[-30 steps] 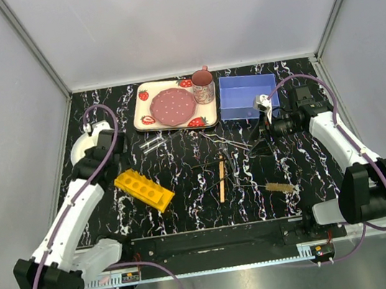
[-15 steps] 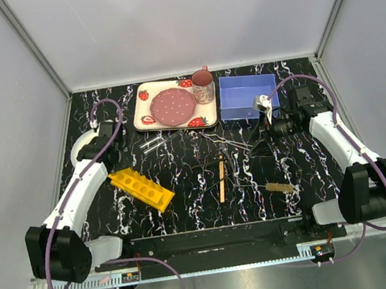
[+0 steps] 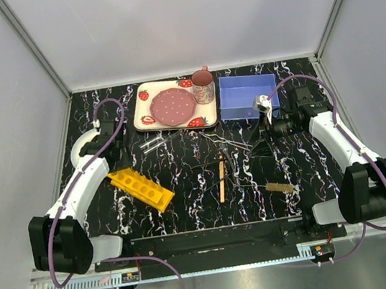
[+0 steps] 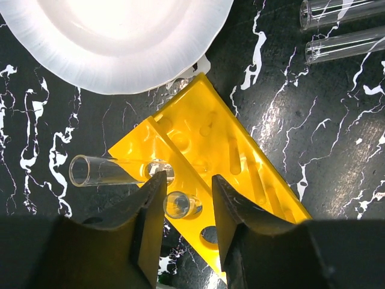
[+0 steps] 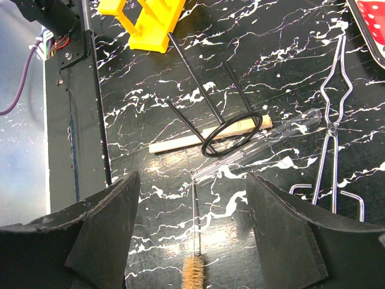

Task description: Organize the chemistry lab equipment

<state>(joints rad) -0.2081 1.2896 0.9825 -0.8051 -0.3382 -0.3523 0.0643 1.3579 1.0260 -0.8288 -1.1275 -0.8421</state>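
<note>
left claw (image 4: 187, 179) ajar astride 1 tube (image 4: 178, 205) | right claw (image 5: 191, 177) open, empty | yellow rack (image 4: 228, 138) 1 | brush (image 5: 194, 274) 1

Both arms: white moulded link shells, black joint housings, a heavy black block at each shoulder. Left arm (image 3: 77, 194) and right arm (image 3: 337, 134) each trail a purple cable (image 3: 108, 100) that loops free of the links. Left tool (image 4: 187, 201) and right tool (image 5: 191, 180): matte black faceted fingers, edges scuffed pale. Small pale box (image 3: 265, 102) at the right wrist, probably the camera.
</note>
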